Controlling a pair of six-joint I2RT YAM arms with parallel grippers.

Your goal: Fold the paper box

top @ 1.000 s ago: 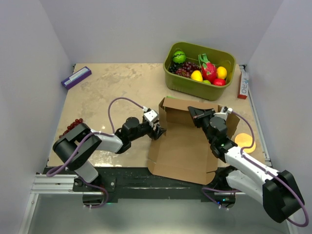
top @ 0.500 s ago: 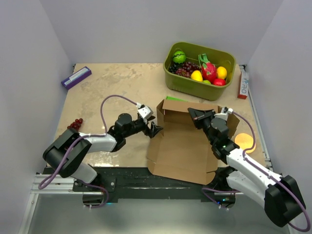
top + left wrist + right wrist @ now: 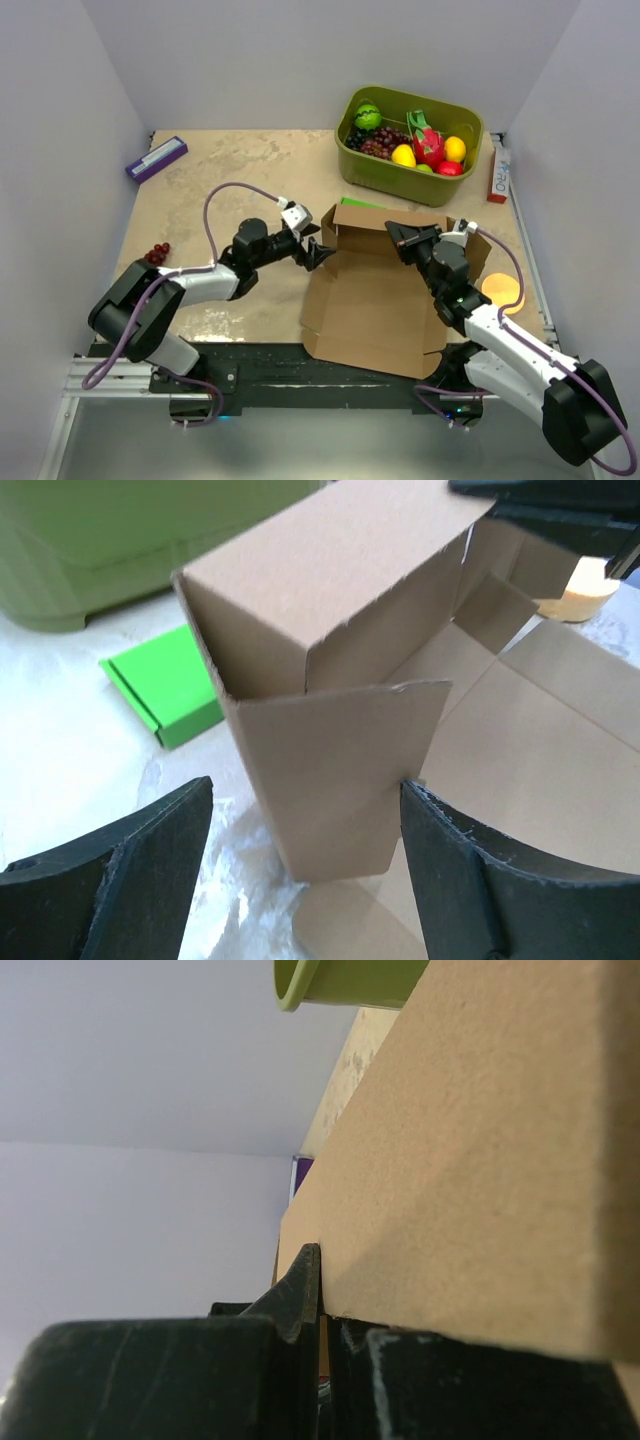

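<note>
The brown paper box point(image 3: 370, 295) lies open at the table's middle front, its back wall raised. My right gripper point(image 3: 402, 240) is shut on the top edge of that back wall; in the right wrist view its jaws point(image 3: 322, 1285) pinch the cardboard panel point(image 3: 480, 1160). My left gripper point(image 3: 318, 255) is open at the box's back left corner. In the left wrist view the upright corner flap point(image 3: 330, 770) stands between its fingers point(image 3: 305, 825), and the right finger point(image 3: 480, 870) touches the flap's edge.
An olive-green bin point(image 3: 358, 168) of fruit stands behind the box. A small flat green box point(image 3: 352, 203) lies between them, also seen in the left wrist view point(image 3: 165, 685). A purple box point(image 3: 156, 158) is far left, grapes point(image 3: 158, 252) left, an orange disc point(image 3: 502, 290) right.
The left gripper drew back from the box's left flap, then shifted slightly up toward the back left corner. More of the green box now shows behind the back wall. The right gripper kept its hold.
</note>
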